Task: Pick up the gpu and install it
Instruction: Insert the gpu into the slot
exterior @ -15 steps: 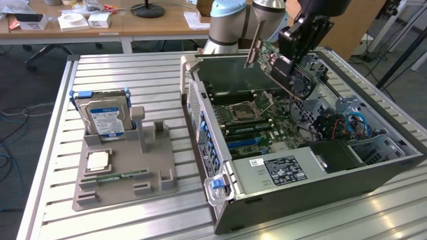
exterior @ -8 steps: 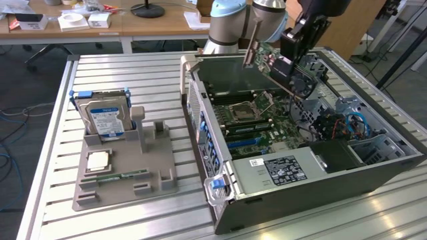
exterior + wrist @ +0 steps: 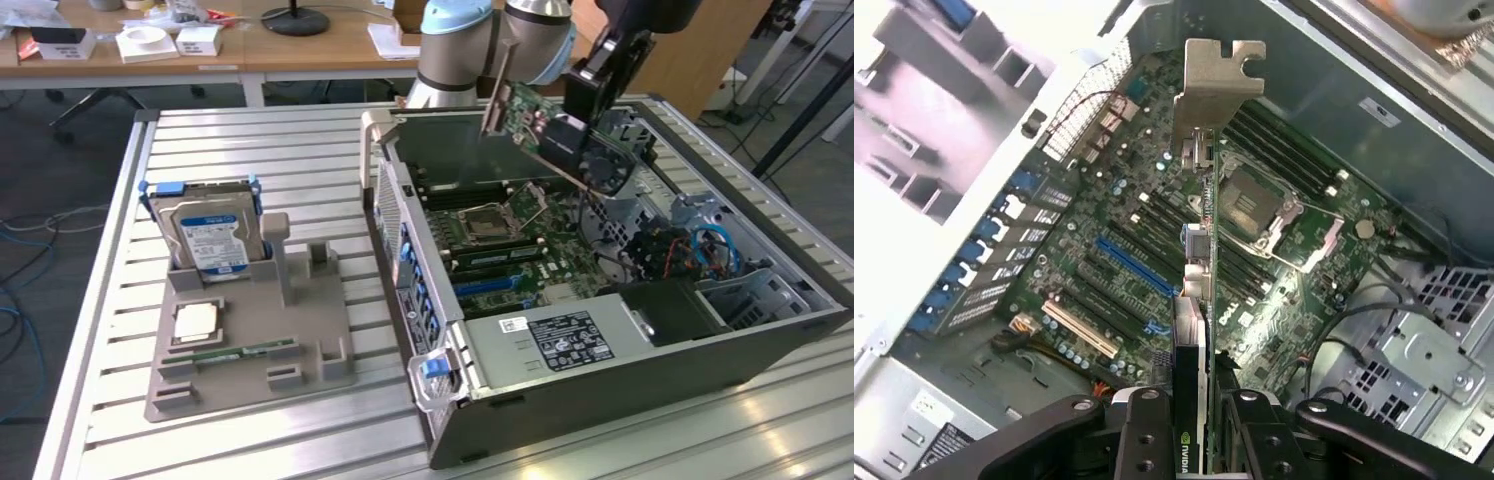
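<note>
Tool [image 3: 585,105]: exterior view, pinching the gpu [image 3: 541,120].
Gpu: tilted, in the air over the open computer case [image 3: 534,390], above the motherboard [image 3: 501,240].
Counter [image 3: 267,440]: hard drive [image 3: 207,235] upright in grey holder [image 3: 254,340], to the exterior view's left of the case.
Wrist view: tool [image 3: 1194,415] clamped on both faces of the gpu [image 3: 1201,270], seen edge-on.
Bracket [image 3: 1219,80]: at the gpu's far end.
Blue slot [image 3: 1134,265]: on the motherboard beneath, beside the card.

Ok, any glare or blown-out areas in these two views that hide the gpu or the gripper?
Exterior view: glare patches lie on the table slats, well away from the gpu, which is evenly lit in the gripper. Wrist view: the area beyond the case wall is washed out white. The gpu's bracket is bright but readable.
</note>
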Available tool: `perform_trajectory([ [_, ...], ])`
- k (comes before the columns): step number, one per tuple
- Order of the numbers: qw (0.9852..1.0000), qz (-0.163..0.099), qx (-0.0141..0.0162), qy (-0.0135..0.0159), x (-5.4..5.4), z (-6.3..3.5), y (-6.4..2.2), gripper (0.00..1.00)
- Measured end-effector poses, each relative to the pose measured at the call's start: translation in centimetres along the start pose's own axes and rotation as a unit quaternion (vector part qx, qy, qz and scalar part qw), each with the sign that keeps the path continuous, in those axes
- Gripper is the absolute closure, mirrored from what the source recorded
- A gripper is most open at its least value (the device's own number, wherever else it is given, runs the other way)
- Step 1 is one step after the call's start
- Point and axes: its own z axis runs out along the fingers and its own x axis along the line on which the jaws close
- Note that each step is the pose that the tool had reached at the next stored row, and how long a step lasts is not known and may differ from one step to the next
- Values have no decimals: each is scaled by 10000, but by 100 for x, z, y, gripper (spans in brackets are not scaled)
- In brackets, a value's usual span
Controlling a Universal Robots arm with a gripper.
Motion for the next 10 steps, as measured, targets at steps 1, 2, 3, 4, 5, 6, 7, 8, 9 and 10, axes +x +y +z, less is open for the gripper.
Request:
perform_trajectory([
  [1, 10000, -82, -2, 5, 0, 0, 0, 74],
  [2, 9999, -164, -3, 10, 0, 0, 0, 74],
  [3, 9997, -247, -5, 15, 0, 0, 0, 74],
  [4, 9995, -330, -6, 21, 0, 1, 0, 74],
  [5, 9992, -411, -8, 26, 0, 1, 0, 74],
  [6, 9988, -494, -9, 31, 0, 1, 0, 74],
  [7, 9983, -579, -11, 36, 0, 2, 0, 74],
  [8, 9977, -675, -13, 42, 0, 2, 0, 74],
  [9, 9971, -765, -14, 48, 0, 2, 0, 74],
  [10, 9963, -854, -16, 54, 0, 3, 0, 74],
])
